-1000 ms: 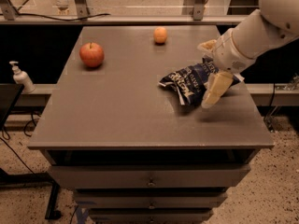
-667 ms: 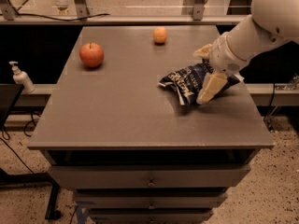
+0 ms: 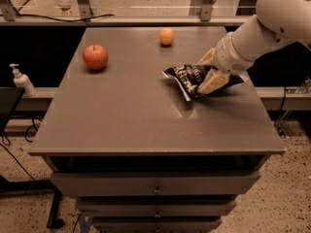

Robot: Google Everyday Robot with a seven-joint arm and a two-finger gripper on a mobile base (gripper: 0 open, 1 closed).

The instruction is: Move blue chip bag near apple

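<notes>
Camera view, tool (image 3: 200,76) grasping blue chip bag (image 3: 182,74) at middle, apple (image 3: 95,57) well apart leftward.

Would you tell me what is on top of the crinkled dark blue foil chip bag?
Only the gripper sits over the blue chip bag, jaws closing on it; the foil beneath them is hidden.

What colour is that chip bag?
The blue chip bag is dark navy with white lettering, clearest in camera view; the gripper is closing on its middle.
</notes>
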